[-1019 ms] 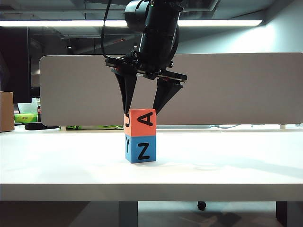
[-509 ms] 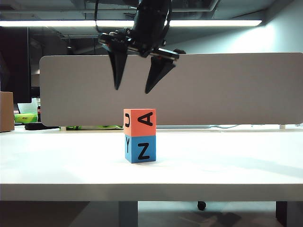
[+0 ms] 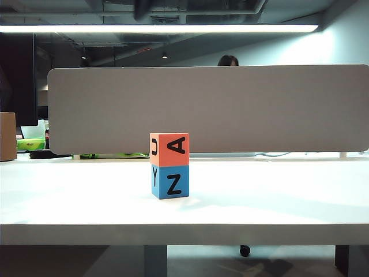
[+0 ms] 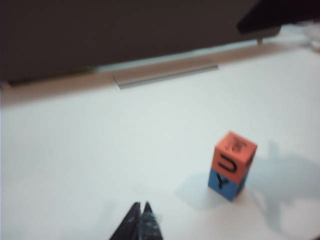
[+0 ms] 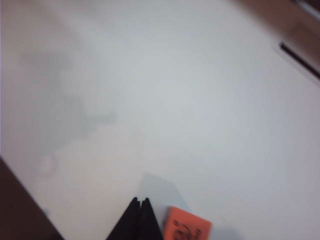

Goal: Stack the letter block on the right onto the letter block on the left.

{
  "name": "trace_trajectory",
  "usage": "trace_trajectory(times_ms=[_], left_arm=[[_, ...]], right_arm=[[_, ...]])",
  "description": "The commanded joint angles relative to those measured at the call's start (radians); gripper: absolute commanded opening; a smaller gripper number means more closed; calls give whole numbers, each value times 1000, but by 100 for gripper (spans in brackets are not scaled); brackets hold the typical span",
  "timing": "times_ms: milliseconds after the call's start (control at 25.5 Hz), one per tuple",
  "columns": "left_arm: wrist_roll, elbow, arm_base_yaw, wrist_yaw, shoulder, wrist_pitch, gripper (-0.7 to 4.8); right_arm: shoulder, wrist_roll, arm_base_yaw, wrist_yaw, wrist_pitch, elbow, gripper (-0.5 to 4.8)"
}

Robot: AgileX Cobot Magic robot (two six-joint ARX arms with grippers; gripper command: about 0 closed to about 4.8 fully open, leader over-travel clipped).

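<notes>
the orange block (image 3: 170, 149) sits square on the blue block (image 3: 170, 181) in the middle of the desk (image 3: 277, 202), so the stacking looks done. what's left, i'd say, is only to pull both arms clear without brushing the tower: go up and away, no sideways sweep near it. the right gripper (image 5: 139, 201) hangs high above the desk, jaws pressed together and holding nothing, the orange block just beside them in its view. the left gripper (image 4: 141, 206) has its jaws together too, empty, with the stack well off to one side.
</notes>
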Motion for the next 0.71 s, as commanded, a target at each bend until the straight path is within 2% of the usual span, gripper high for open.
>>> trace_trajectory(times_ms=[39,235,274,392,549,588,705], left_arm=[[-64,5,-1,-82,-134,20,-6],[-64,-43,0,-199,-329,19,-6],[-64,-63,0,-240,-347,16,-6],[-64,-113,2,-270,-346,20,-6],[-130,-269,-1,-354,-346,132,-6],[-154,-323,1,-373,-346,176,-6],[-197,-409,0,-366,-346,294,-6]], right_arm=[[-42,-38,40,-6,92,0,-6],[-71,-48,73,-6,156,0,-6],[-75,-60,88,-6,166,-1,-6],[-91,-66,112,5,172,-2,-6],[-143,-80,151,61,162,-2,-6],[-168,-90,177,115,156,-2,-6],[-220,-128,236,203,140,-2,-6]])
